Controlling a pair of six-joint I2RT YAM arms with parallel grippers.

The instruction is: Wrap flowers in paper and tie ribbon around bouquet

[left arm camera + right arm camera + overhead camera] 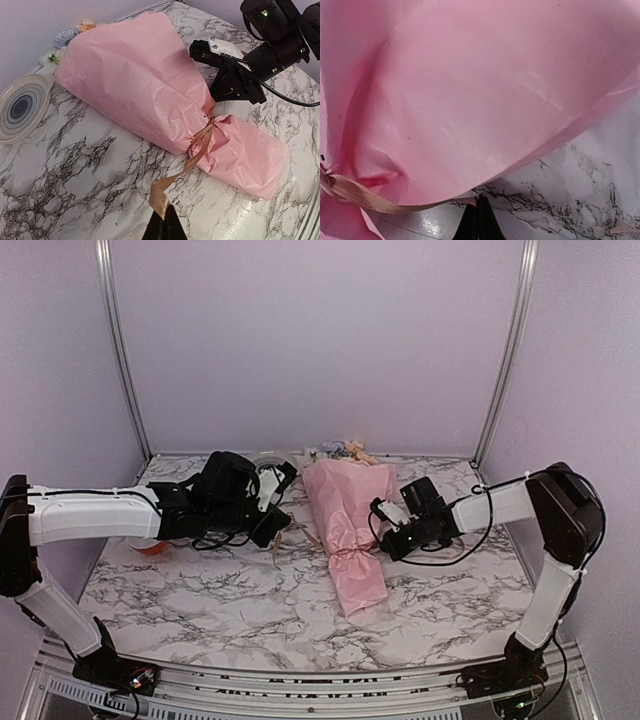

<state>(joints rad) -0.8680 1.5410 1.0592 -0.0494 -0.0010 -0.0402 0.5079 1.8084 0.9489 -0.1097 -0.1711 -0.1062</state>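
The bouquet lies across the middle of the marble table as a cone of pink paper, cinched at its narrow waist. Flowers peek from the wide far end, bluish and white blooms showing in the left wrist view. The tan ribbon circles the waist. One strand runs to my left gripper, which is shut on its end, left of the bouquet. The other strand runs to my right gripper, shut on its tip, right of the bouquet.
A round grey-ringed plate sits at the back left of the bouquet. A small orange-red spool lies under the left arm. Lilac walls and metal posts close the back and sides.
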